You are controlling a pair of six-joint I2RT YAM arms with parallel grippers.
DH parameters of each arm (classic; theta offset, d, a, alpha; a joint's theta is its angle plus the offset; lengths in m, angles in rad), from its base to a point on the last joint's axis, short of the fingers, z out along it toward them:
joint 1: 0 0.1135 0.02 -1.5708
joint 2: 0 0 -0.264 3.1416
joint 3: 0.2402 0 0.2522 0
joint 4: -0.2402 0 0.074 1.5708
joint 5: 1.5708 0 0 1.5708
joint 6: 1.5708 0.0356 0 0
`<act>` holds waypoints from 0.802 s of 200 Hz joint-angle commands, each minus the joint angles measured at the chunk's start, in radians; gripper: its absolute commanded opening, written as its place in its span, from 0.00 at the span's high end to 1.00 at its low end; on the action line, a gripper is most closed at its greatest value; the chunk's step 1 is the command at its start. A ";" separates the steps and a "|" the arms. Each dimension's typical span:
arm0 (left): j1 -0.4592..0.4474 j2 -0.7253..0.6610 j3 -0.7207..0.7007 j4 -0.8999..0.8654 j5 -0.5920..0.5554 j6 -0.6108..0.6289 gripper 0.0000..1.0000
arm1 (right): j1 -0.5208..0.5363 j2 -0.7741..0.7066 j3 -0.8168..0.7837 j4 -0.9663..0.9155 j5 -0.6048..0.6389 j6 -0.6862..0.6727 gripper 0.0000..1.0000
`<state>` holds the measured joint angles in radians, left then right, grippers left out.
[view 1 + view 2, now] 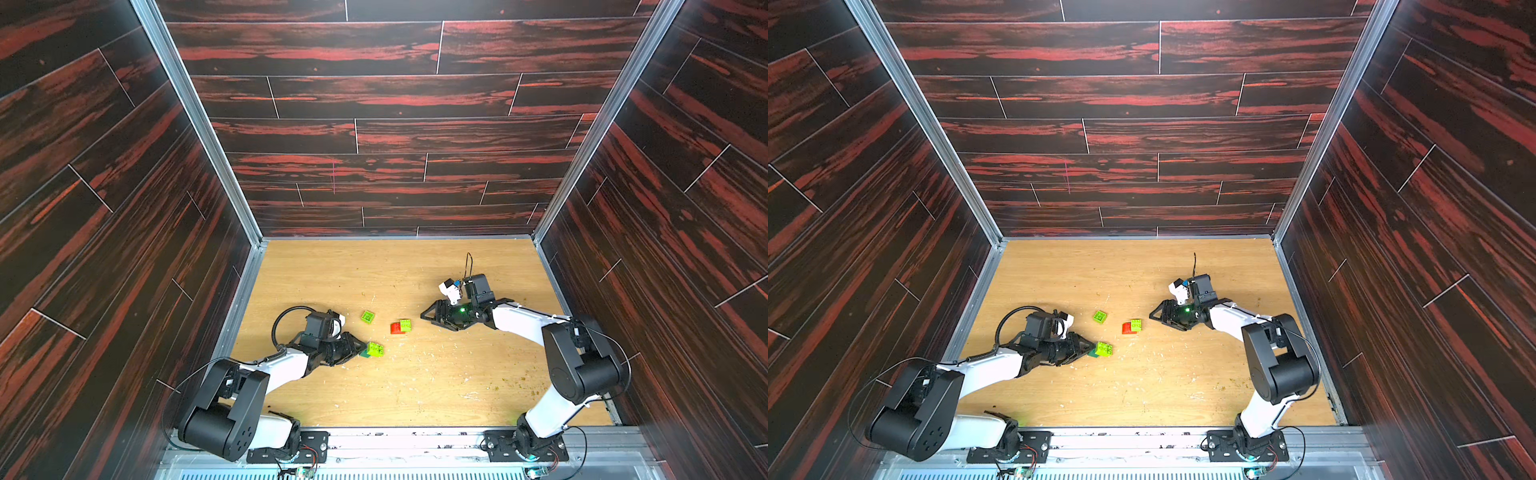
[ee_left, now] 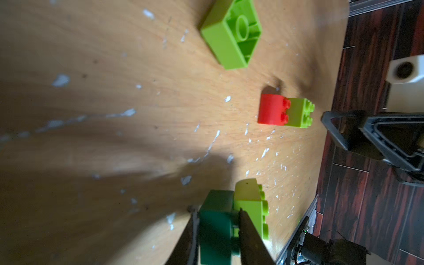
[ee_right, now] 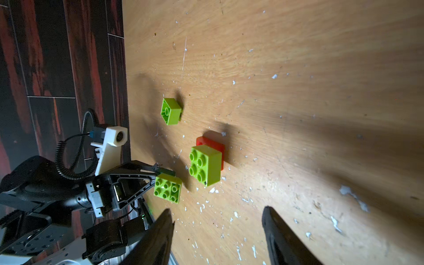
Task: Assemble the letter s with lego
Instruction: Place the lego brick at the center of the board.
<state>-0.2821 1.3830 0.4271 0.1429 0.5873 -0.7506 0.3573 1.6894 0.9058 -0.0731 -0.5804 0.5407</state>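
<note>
The lego lies as two joined pairs and one single brick; no whole letter s is in view. My left gripper (image 2: 218,211) is shut on a dark green brick (image 2: 215,227) that has a lime brick (image 2: 250,202) pressed onto it, low over the table (image 1: 415,382). Both top views show this pair (image 1: 375,349) (image 1: 1103,349) at the gripper's tips. A red brick (image 1: 396,328) joined to a lime brick (image 1: 406,325) rests mid-table. A single lime brick (image 1: 368,317) lies hollow side showing. My right gripper (image 3: 218,208) hangs open and empty, right of the red pair.
Dark wood-patterned walls (image 1: 124,249) with aluminium corner posts enclose the wooden table on three sides. White flecks and crumbs (image 1: 469,395) are scattered over the near part of the table. The arm bases sit on the metal rail (image 1: 395,440) along the front edge.
</note>
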 commanded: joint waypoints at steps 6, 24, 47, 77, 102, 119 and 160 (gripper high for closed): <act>0.004 -0.030 0.036 -0.114 -0.027 0.068 0.59 | -0.004 -0.061 0.023 -0.052 0.031 -0.051 0.34; 0.004 -0.047 0.064 -0.190 -0.056 0.109 0.53 | -0.004 -0.088 0.036 -0.078 0.061 -0.085 0.34; 0.004 -0.082 0.117 -0.318 -0.113 0.175 0.45 | -0.004 -0.139 0.049 -0.105 0.106 -0.129 0.33; 0.004 -0.122 0.245 -0.472 -0.224 0.280 0.39 | -0.006 -0.222 0.060 -0.140 0.194 -0.197 0.31; 0.001 -0.056 0.370 -0.527 -0.288 0.387 0.37 | -0.007 -0.300 0.044 -0.119 0.295 -0.235 0.29; -0.005 0.014 0.446 -0.540 -0.341 0.457 0.36 | -0.007 -0.348 0.034 -0.110 0.369 -0.269 0.27; -0.050 0.179 0.576 -0.514 -0.387 0.458 0.33 | -0.011 -0.431 0.018 -0.119 0.536 -0.343 0.20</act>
<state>-0.2935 1.4929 0.9459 -0.3271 0.2729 -0.3355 0.3511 1.3094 0.9405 -0.1761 -0.1841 0.2703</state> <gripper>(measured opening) 0.665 0.782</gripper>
